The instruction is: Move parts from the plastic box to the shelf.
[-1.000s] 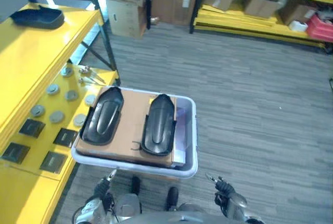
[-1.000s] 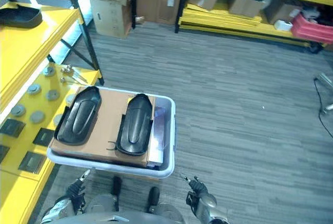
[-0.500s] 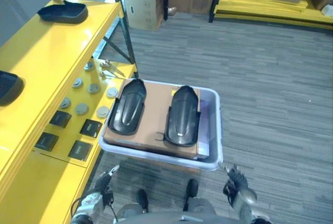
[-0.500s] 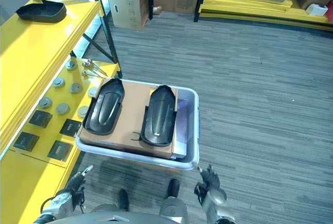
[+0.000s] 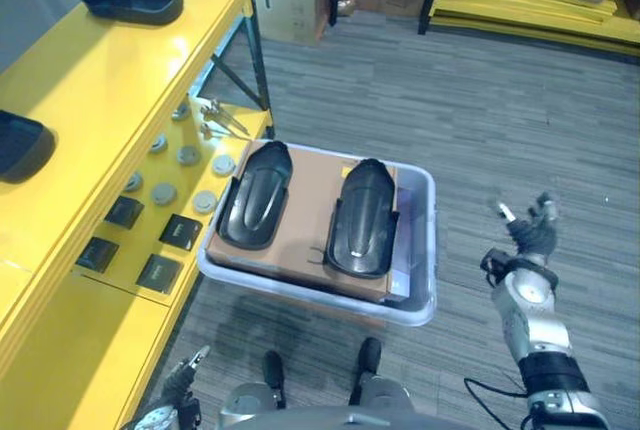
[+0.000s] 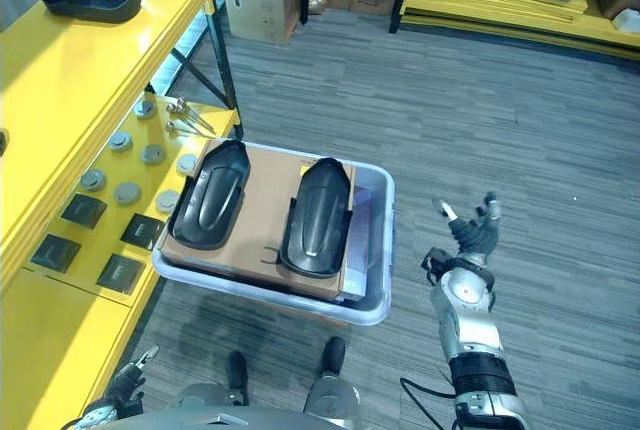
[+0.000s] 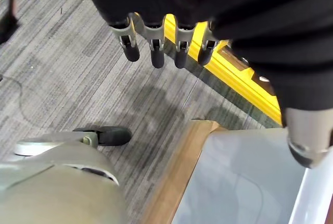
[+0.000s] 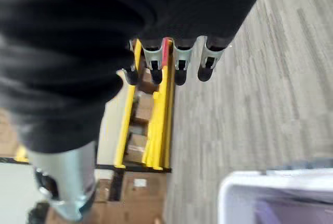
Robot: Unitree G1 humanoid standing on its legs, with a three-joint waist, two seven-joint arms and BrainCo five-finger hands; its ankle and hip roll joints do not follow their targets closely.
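1. Since half a second ago, the right hand (image 5: 528, 240) has risen from the bottom edge and now stands in the air to the right of the plastic box (image 5: 424, 250), well apart from it, above the grey floor (image 5: 500, 130).
2. Its fingers (image 8: 179, 62) are straight and spread, and it holds nothing.
3. Low at the bottom edge of the head views is the left hand (image 5: 182, 378), beside the yellow shelf (image 5: 90, 80); it has stayed about there. In its wrist view its fingers (image 7: 156, 47) hang relaxed and open, with nothing in them.
4. Two black parts lie side by side on a brown cardboard sheet (image 5: 305, 220) inside the plastic box: the left part (image 5: 255, 195) and the right part (image 5: 362, 218), both with the long side pointing away from the robot.
5. The box stands just beside the shelf's lower level, where round grey discs (image 5: 165, 192) and dark square pieces (image 5: 160, 272) lie.
6. On the top level of the shelf is one more black part (image 5: 135, 0) at the far end, and a dark shape (image 5: 20, 145) at the view's left edge.
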